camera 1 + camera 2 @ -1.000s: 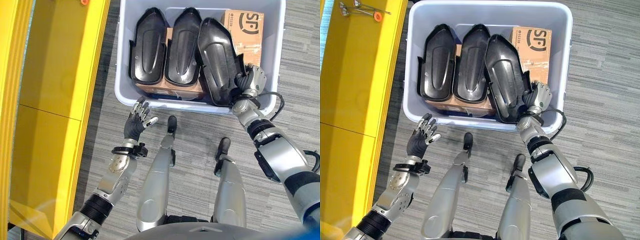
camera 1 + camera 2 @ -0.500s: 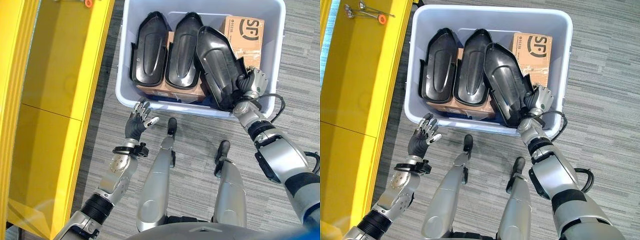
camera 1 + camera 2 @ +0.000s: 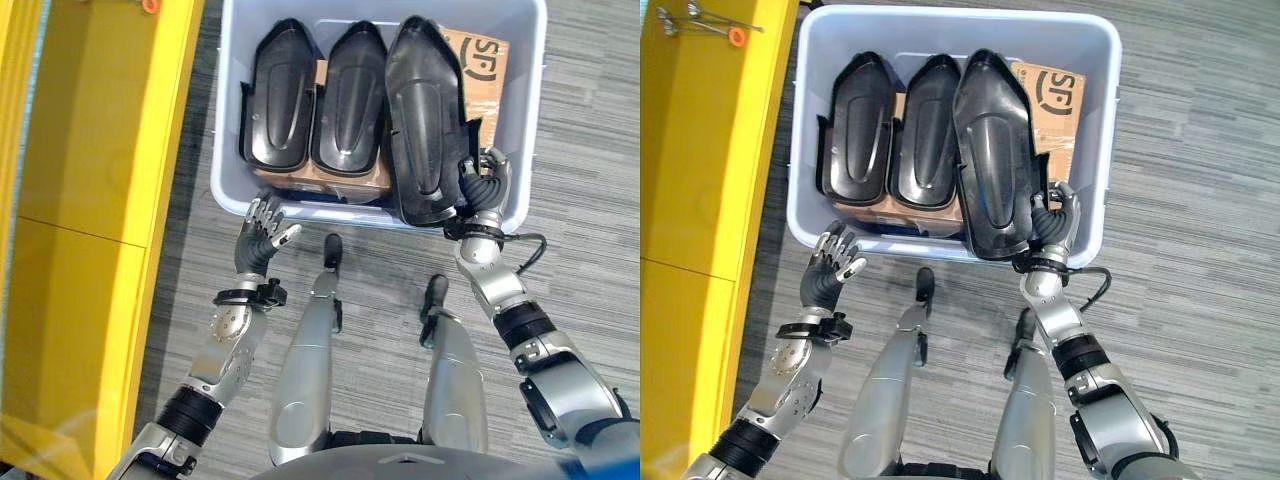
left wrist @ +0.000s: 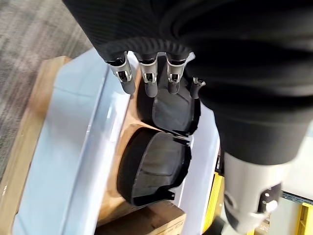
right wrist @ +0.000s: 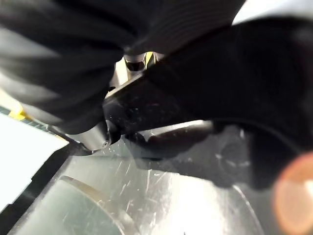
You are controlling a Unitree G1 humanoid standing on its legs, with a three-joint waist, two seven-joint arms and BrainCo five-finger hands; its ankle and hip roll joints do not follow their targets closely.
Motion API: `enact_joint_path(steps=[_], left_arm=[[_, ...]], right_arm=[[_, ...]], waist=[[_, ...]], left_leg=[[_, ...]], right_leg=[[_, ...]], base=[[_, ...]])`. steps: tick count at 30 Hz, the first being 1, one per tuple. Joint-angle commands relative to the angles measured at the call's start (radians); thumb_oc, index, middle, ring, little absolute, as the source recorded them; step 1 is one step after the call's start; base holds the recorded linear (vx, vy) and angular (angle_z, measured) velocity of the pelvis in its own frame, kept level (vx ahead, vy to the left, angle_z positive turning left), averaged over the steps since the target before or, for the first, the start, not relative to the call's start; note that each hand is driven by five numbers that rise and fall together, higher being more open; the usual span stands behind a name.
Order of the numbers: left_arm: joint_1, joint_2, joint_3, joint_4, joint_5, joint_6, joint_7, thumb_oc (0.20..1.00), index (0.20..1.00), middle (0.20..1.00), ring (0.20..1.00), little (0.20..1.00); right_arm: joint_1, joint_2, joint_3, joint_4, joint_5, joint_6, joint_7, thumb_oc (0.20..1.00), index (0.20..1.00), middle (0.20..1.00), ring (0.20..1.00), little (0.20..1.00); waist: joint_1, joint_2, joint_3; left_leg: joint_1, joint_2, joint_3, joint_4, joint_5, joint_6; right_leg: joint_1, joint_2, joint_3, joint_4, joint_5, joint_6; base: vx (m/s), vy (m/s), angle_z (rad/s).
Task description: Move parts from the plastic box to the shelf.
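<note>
We had our right hand [image 3: 1055,222] curled round the near edge of a black plastic part [image 3: 992,160] in the plastic box [image 3: 1102,120]. Left hand [image 3: 828,272] hung relaxed outside. Part looked stiff, light, slick, so gripping the rim seemed smartest.

Three long black moulded plastic shell parts [image 3: 855,125] [image 3: 925,130] [image 3: 992,150] are sitting in one pale grey plastic box [image 3: 1102,130], along with two brown cardboard cartons [image 3: 1058,115] [image 3: 895,212], beside one yellow shelf unit [image 3: 710,130].
</note>
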Motion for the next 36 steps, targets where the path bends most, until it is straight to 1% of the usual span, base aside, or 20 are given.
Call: enact_joint_path(steps=[1,2,3,6,9,11,16,17,19,21,23,25,26,27,31,32,36], left_arm=[[0.032,0.020,0.040,-0.048,-0.014,-0.026,-0.017,1.000,1.000,1.000,1.000,1.000],[0.035,0.019,0.041,-0.044,-0.014,-0.023,-0.023,1.000,1.000,1.000,1.000,1.000],[0.039,0.018,0.043,-0.042,-0.016,-0.018,-0.035,1.000,1.000,1.000,1.000,1.000],[0.055,0.015,0.049,-0.037,-0.025,-0.007,-0.071,1.000,1.000,1.000,1.000,1.000],[0.068,0.012,0.054,-0.031,-0.022,0.004,-0.093,1.000,1.000,1.000,1.000,1.000],[0.073,0.010,0.056,-0.028,-0.022,0.008,-0.099,1.000,1.000,1.000,1.000,1.000],[0.108,-0.005,0.077,0.006,-0.019,0.029,-0.136,1.000,1.000,1.000,1.000,1.000],[0.131,-0.011,0.103,0.010,-0.021,0.035,-0.145,1.000,1.000,1.000,1.000,1.000],[0.152,-0.014,0.120,0.014,-0.019,0.043,-0.165,1.000,1.000,1.000,1.000,1.000],[0.163,-0.016,0.128,0.014,-0.017,0.046,-0.173,1.000,1.000,1.000,1.000,1.000],[0.188,-0.023,0.147,0.020,-0.011,0.047,-0.186,1.000,1.000,1.000,1.000,1.000],[0.224,-0.037,0.171,0.030,0.001,0.063,-0.208,1.000,1.000,1.000,1.000,1.000],[0.225,-0.037,0.170,0.030,0.001,0.063,-0.208,1.000,1.000,1.000,1.000,1.000],[0.230,-0.048,0.177,0.040,0.004,0.069,-0.211,1.000,1.000,1.000,1.000,1.000],[0.246,-0.082,0.177,0.064,-0.007,0.083,-0.217,1.000,1.000,1.000,1.000,1.000],[0.245,-0.095,0.174,0.070,-0.001,0.086,-0.222,1.000,1.000,1.000,1.000,1.000],[0.254,-0.114,0.185,0.079,0.009,0.087,-0.216,1.000,1.000,1.000,1.000,1.000]], right_arm=[[-0.008,-0.028,-0.054,-0.097,0.043,-0.121,0.034,0.200,0.200,0.200,0.200,0.200],[0.001,-0.033,-0.054,-0.115,0.033,-0.119,0.037,0.200,0.200,0.200,0.200,0.200],[0.011,-0.038,-0.057,-0.139,0.038,-0.131,0.054,0.200,0.200,0.200,0.200,0.200],[0.045,-0.049,-0.060,-0.197,0.045,-0.140,0.100,0.200,0.200,0.200,0.200,0.200],[0.089,-0.056,-0.069,-0.260,0.045,-0.146,0.137,0.200,0.200,0.200,0.200,0.200],[0.104,-0.057,-0.070,-0.282,0.047,-0.149,0.150,0.200,0.200,0.200,0.200,0.200],[0.216,-0.063,-0.087,-0.388,0.083,-0.163,0.241,0.200,0.200,0.200,0.200,0.200],[0.268,-0.075,-0.101,-0.427,0.091,-0.159,0.276,0.200,0.200,0.200,0.200,0.200],[0.314,-0.082,-0.112,-0.457,0.089,-0.159,0.312,0.200,0.200,0.200,0.200,0.200],[0.337,-0.088,-0.121,-0.473,0.081,-0.152,0.323,0.200,0.200,0.200,0.200,0.200],[0.374,-0.091,-0.131,-0.496,0.081,-0.155,0.352,0.200,0.200,0.200,0.200,0.200],[0.437,-0.083,-0.144,-0.525,0.115,-0.150,0.407,0.200,0.200,0.200,0.200,0.200],[0.439,-0.083,-0.144,-0.526,0.115,-0.149,0.407,0.200,0.200,0.200,0.200,0.200],[0.467,-0.071,-0.145,-0.532,0.120,-0.140,0.423,0.200,0.200,0.200,0.200,0.200],[0.501,-0.054,-0.130,-0.537,0.133,-0.126,0.451,0.200,0.200,0.200,0.200,0.200],[0.504,-0.050,-0.122,-0.534,0.140,-0.120,0.459,0.200,0.200,0.200,0.200,0.200],[0.516,-0.048,-0.107,-0.548,0.159,-0.120,0.476,0.200,0.200,0.200,0.200,0.200]], waist=[[0.008,-0.021,0.003],[0.007,-0.023,0.000],[0.007,-0.025,-0.009],[0.006,-0.032,-0.036],[0.004,-0.034,-0.067],[0.002,-0.036,-0.075],[-0.009,-0.039,-0.138],[-0.012,-0.041,-0.163],[-0.017,-0.043,-0.190],[-0.017,-0.041,-0.203],[-0.021,-0.039,-0.231],[-0.024,-0.034,-0.292],[-0.024,-0.033,-0.292],[-0.026,-0.029,-0.322],[-0.030,-0.020,-0.375],[-0.031,-0.013,-0.396],[-0.029,-0.001,-0.418]], left_leg=[[0.023,0.010,0.025,0.093,-0.132,-0.001],[0.029,0.011,0.025,0.093,-0.131,-0.002],[0.044,0.014,0.023,0.086,-0.129,-0.004],[0.087,0.021,0.018,0.069,-0.123,-0.008],[0.129,0.025,0.016,0.049,-0.120,-0.012],[0.144,0.027,0.016,0.043,-0.118,-0.013],[0.239,0.037,0.021,-0.017,-0.098,-0.019],[0.281,0.045,0.027,-0.036,-0.098,-0.022],[0.307,0.053,0.035,-0.049,-0.092,-0.026],[0.324,0.056,0.035,-0.056,-0.093,-0.027],[0.365,0.068,0.044,-0.075,-0.091,-0.033],[0.430,0.080,0.065,-0.123,-0.079,-0.040],[0.434,0.080,0.066,-0.128,-0.078,-0.040],[0.463,0.086,0.072,-0.153,-0.071,-0.044],[0.523,0.105,0.086,-0.218,-0.044,-0.057],[0.540,0.112,0.089,-0.234,-0.034,-0.062],[0.561,0.146,0.087,-0.231,-0.018,-0.080]], right_leg=[[0.116,-0.003,0.024,-0.148,0.125,-0.011],[0.123,-0.003,0.024,-0.150,0.125,-0.011],[0.136,-0.002,0.023,-0.157,0.123,-0.012],[0.174,-0.002,0.016,-0.170,0.120,-0.012],[0.211,-0.004,0.014,-0.184,0.116,-0.010],[0.225,-0.004,0.012,-0.189,0.116,-0.009],[0.301,0.001,0.002,-0.237,0.123,-0.004],[0.337,0.004,0.001,-0.258,0.124,0.000],[0.363,0.007,-0.005,-0.282,0.132,0.003],[0.378,0.009,-0.004,-0.292,0.133,0.004],[0.410,0.012,-0.004,-0.312,0.137,0.008],[0.458,0.022,0.002,-0.346,0.140,0.012],[0.461,0.022,0.002,-0.348,0.141,0.011],[0.478,0.027,0.003,-0.357,0.138,0.012],[0.524,0.043,0.001,-0.384,0.133,0.013],[0.538,0.056,0.004,-0.392,0.124,0.009],[0.569,0.090,0.003,-0.393,0.095,-0.013]], base=[[0.01,-0.023,0.04],[0.03,-0.028,0.02],[0.04,-0.040,0.00],[0.04,-0.043,-0.03],[0.05,-0.031,0.00],[0.04,-0.020,0.01],[0.07,-0.033,-0.01],[0.08,-0.071,-0.07],[0.06,-0.070,-0.06],[0.04,-0.036,-0.02],[0.05,-0.062,-0.05],[0.08,-0.082,-0.23],[0.05,-0.090,-0.26],[0.02,-0.062,-0.12],[0.02,-0.083,-0.11],[-0.02,-0.115,-0.07],[-0.03,-0.124,-0.03]])
